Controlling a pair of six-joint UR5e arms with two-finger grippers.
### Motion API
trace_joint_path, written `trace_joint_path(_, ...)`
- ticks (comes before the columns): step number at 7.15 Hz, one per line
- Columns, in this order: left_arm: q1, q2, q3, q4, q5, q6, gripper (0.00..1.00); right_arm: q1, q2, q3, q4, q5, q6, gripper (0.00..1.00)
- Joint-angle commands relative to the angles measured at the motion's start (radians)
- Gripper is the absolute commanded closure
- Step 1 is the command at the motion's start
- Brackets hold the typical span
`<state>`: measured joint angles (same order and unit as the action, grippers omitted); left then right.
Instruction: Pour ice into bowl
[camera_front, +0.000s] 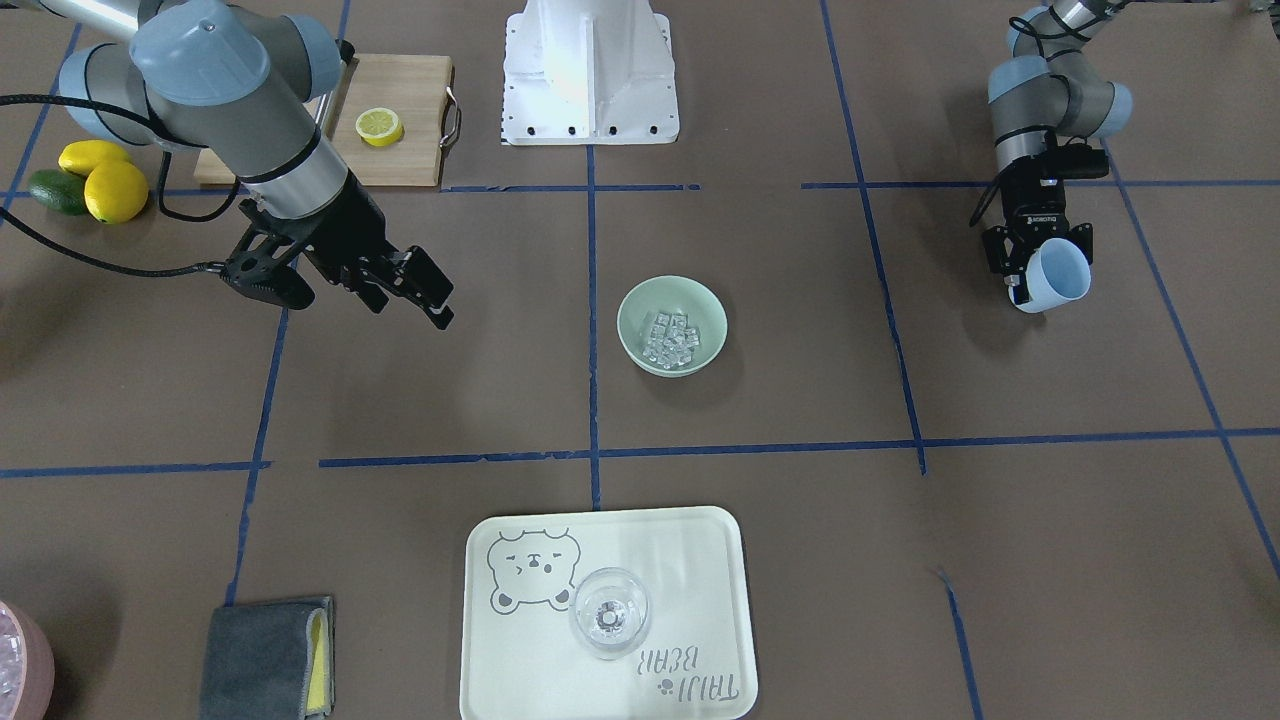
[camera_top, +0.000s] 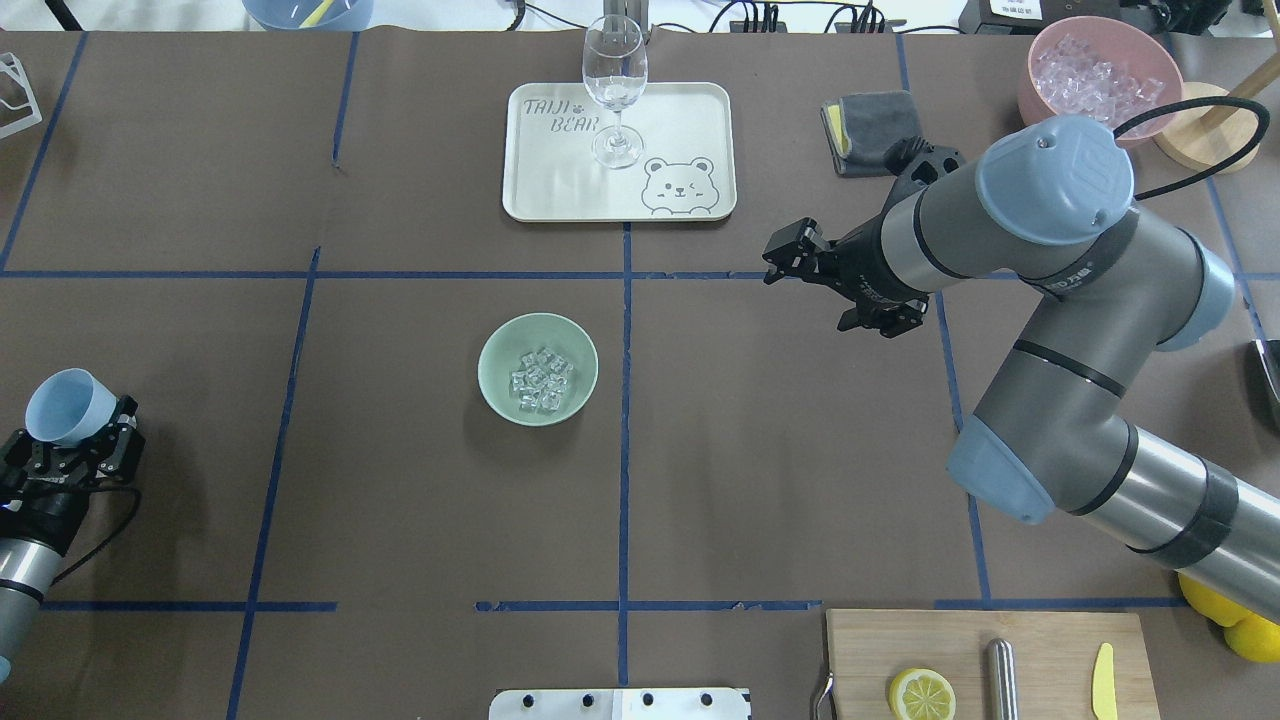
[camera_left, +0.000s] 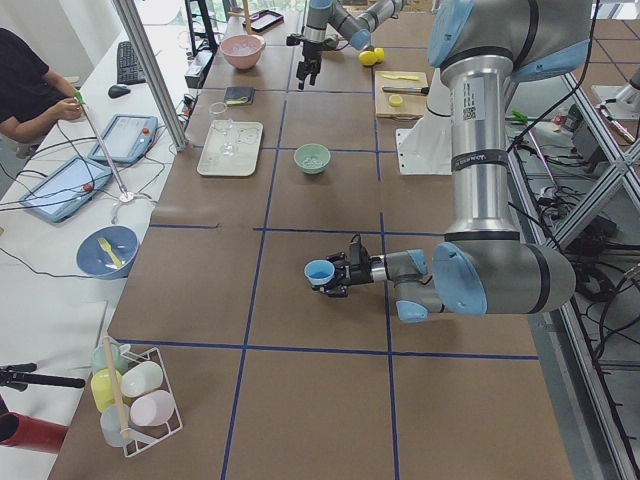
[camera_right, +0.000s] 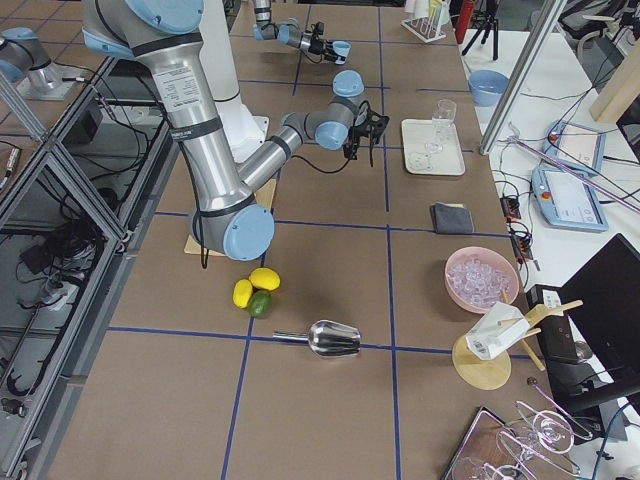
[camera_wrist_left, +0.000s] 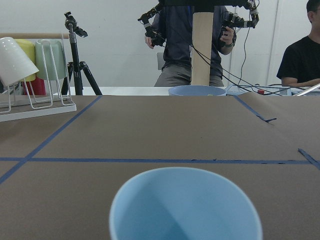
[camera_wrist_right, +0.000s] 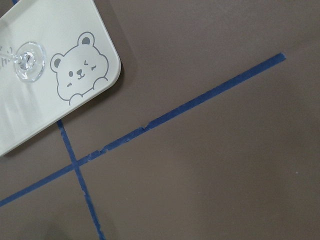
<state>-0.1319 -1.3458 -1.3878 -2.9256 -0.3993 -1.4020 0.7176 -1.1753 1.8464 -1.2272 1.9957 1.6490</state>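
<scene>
**While the ice lies in the bowl, the left tool grips the blue cup**

Where blue tape lines divide the brown bench into squares, the right arm reaches out over its far right part. The right tool is released, its fingers spread with nothing between them, and it hangs over bare paper near a corner of the cream bear tray. The left arm lies low at the bench's left edge. Its tool is clenched on the base of the cup, which is upright with the mouth facing up.

A wooden cutting board at the near right edge carries a lemon half, and a pink tub of cubes stands in the far right corner. The mint-green bowl stands upright just left of the centre tape line, well apart from both tools. A clear stemmed glass stands upright on the tray. The glossy cubes sit heaped in the bottom of the bowl, touching one another
</scene>
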Motion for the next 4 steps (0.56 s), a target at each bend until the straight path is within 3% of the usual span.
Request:
trace_joint_path(1,0.0,0.002,0.001,-0.001,-0.001,0.0,0.0,-0.001,-0.003,-0.001,0.0,0.0,0.0,0.0)
trace_joint_path(4,-0.002,0.053,-0.025,-0.038,-0.076,0.012,0.0,-0.001,-0.003,-0.001,0.0,0.0,0.0,0.0)
